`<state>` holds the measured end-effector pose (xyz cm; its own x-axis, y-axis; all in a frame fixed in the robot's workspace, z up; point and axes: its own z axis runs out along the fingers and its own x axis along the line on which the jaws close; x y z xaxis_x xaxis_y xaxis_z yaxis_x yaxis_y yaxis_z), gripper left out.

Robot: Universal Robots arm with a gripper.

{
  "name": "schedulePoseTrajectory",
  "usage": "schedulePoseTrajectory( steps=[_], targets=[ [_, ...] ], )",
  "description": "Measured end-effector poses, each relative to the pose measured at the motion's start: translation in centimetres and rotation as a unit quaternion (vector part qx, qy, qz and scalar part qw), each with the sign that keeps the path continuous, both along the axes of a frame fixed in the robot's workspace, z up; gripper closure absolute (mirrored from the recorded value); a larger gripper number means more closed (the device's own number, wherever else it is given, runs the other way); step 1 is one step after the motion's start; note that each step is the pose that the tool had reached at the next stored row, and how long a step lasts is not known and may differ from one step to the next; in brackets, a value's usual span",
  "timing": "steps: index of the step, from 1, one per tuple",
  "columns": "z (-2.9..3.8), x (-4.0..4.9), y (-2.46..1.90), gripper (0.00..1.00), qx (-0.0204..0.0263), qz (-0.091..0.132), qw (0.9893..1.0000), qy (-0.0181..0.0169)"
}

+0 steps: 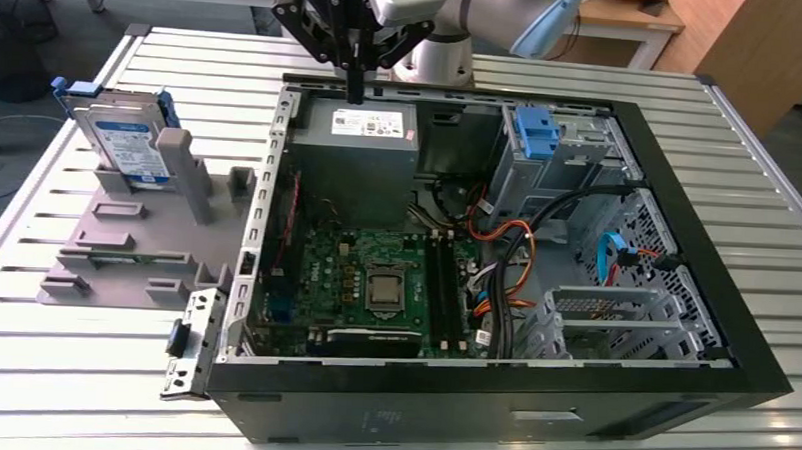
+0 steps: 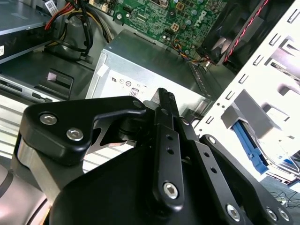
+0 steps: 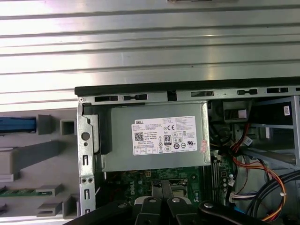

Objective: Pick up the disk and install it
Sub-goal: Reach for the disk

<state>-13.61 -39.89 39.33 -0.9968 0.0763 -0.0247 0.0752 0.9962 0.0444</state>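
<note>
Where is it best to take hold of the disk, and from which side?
Probably the upper edge, from above, squeezing its two flat faces. The disk stands upright in the grey holder, whose posts cover its lower part; the top is free.

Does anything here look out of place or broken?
Nothing looks damaged or spilled. The one odd thing: the disk stands on edge in a grey rack on the table, outside the open computer case, while the gripper hangs over the power supply inside it.

Blue-framed silver disk (image 1: 119, 137) labelled white-and-blue, black hand (image 1: 356, 95), green motherboard (image 1: 372, 274)
</note>
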Motion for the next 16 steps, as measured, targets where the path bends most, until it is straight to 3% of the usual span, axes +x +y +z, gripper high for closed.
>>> schedulePoseTrajectory(
  steps=[16],
  targets=[
    [0.0,-0.4,0.0,0.89,0.0,0.0,1.0,0.0]
  ],
)
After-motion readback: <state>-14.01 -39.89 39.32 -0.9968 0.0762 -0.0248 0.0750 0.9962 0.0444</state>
